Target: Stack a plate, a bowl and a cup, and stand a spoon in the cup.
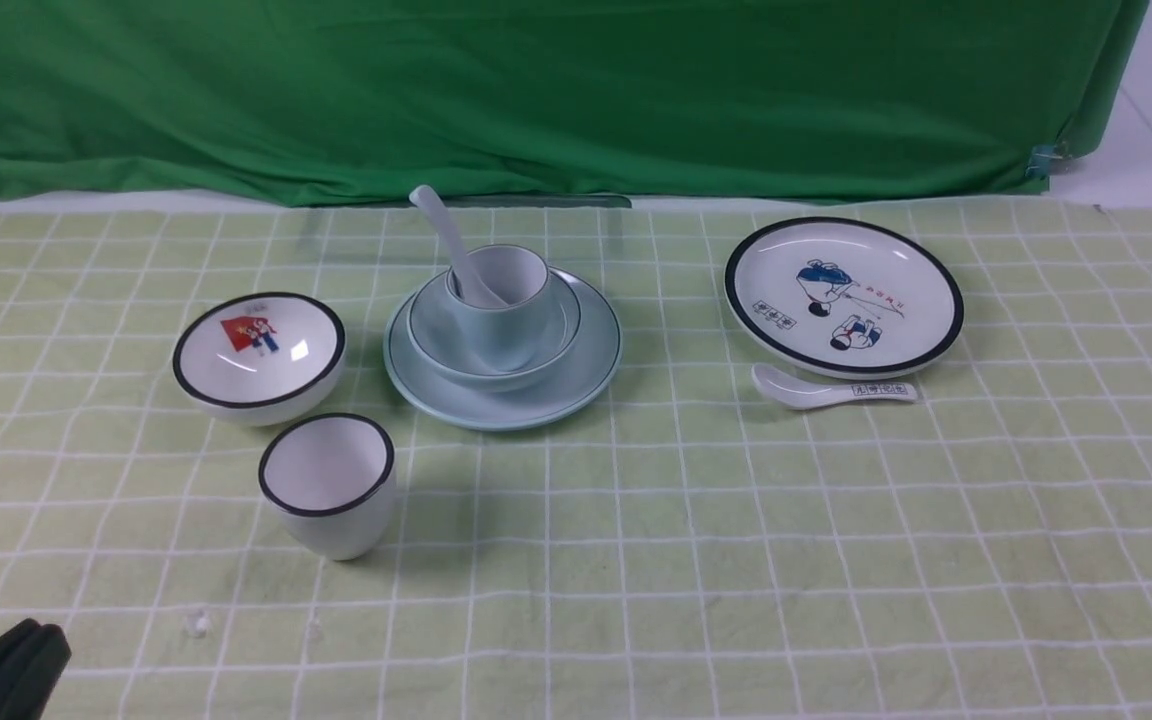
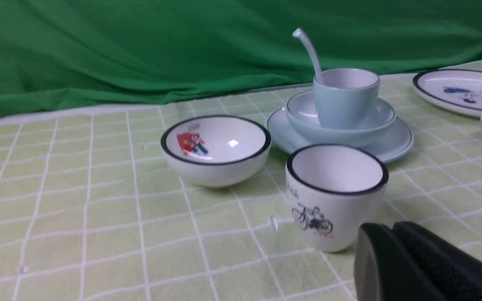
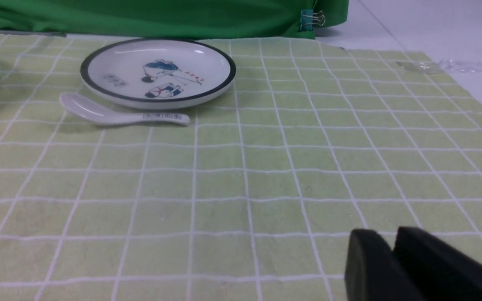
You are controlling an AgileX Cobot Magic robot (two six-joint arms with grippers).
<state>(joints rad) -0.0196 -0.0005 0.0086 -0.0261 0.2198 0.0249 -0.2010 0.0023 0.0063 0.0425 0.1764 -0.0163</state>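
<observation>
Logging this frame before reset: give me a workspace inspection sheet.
Surface: green checked cloth, flat, lightly creased.
Job's things: cup in bowl on plate; spoon stands tilted in the cup.
Clutter: picture bowl, black-rimmed cup, cartoon plate, printed spoon lying beside that plate.
Grippers: left gripper shut, empty, near the black-rimmed cup; right gripper part open, empty.
Cables: nothing seen.
Surroundings: green backdrop, binder clip at its corner.
</observation>
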